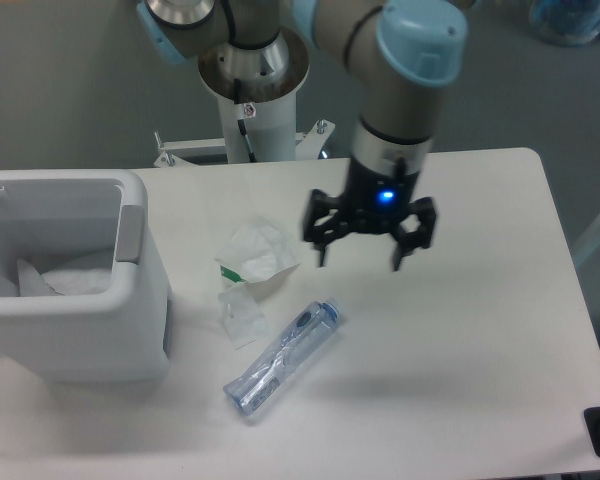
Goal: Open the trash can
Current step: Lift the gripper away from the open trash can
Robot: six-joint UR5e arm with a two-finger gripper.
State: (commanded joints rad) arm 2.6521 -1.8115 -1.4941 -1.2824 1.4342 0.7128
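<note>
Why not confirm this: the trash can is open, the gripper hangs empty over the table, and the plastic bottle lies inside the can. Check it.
One point is wrong. The camera view shows the plastic bottle lying on the table, right of the trash can, not inside it. The can is open and the gripper hangs empty over the table.

Gripper [361, 256] hangs over the middle of the tabletop [480, 330], jaws spread, nothing between them. From three through six o'clock of it the surface runs bare to the edges, a wide lane. At nine o'clock crumpled wrappers [252, 262] lie in the path, and at seven o'clock a flattened plastic bottle [283, 359] lies on a slant. Beyond them, far at nine o'clock, the trash can [90, 320] walls off the left side, top open. The arm's pedestal [254, 110] blocks eleven o'clock.
</note>
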